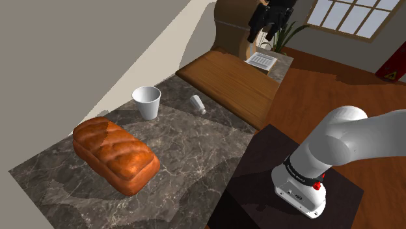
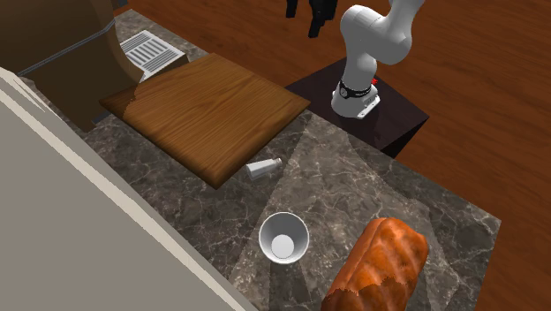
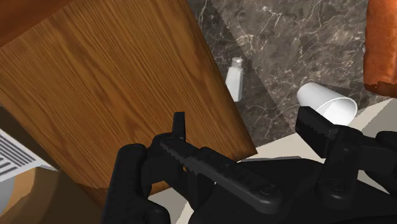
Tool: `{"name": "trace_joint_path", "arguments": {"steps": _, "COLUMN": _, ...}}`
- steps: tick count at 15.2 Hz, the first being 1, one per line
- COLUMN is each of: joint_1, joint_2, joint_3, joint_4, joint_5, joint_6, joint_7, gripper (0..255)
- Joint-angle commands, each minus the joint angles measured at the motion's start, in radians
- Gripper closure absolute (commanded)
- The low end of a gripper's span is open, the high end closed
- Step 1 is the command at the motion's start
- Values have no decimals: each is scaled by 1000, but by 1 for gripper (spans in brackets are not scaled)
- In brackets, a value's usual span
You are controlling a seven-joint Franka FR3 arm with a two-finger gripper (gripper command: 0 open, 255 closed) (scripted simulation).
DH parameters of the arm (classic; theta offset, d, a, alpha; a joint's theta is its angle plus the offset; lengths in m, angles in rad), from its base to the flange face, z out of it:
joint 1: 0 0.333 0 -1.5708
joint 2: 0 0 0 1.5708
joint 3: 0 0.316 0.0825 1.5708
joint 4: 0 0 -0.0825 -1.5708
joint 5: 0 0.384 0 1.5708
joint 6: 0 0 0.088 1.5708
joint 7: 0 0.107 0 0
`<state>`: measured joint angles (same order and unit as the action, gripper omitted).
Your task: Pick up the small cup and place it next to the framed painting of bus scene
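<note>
One white cup stands upright on the dark marbled table, well apart from the empty pincer.
The pincer hangs high up at the wooden board end of the table, its two black fingers spread wide apart and clasping nothing. From the pincer, the wooden board comes first. Next is a small shaker lying on its side just beside the board's edge. The cup stands beyond the shaker, mouth up, on bare table. A brown loaf lies farther still from the pincer, near the cup but not touching it. The white arm rises from a dark stand beside the table.
</note>
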<state>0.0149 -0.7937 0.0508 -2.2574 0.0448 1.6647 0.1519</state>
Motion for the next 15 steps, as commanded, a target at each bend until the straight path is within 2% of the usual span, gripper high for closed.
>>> {"name": "trace_joint_path", "arguments": {"steps": 1, "joint_1": 0, "joint_2": 0, "joint_3": 0, "joint_4": 0, "joint_5": 0, "joint_6": 0, "joint_7": 0, "gripper": 0}}
{"name": "trace_joint_path", "arguments": {"steps": 8, "joint_1": 26, "joint_2": 152, "joint_3": 60, "joint_4": -49, "joint_5": 59, "joint_6": 197, "joint_7": 56, "gripper": 0}}
{"name": "trace_joint_path", "arguments": {"steps": 15, "joint_1": 48, "joint_2": 351, "joint_3": 121, "joint_4": -36, "joint_5": 102, "joint_6": 383, "joint_7": 106, "gripper": 0}}
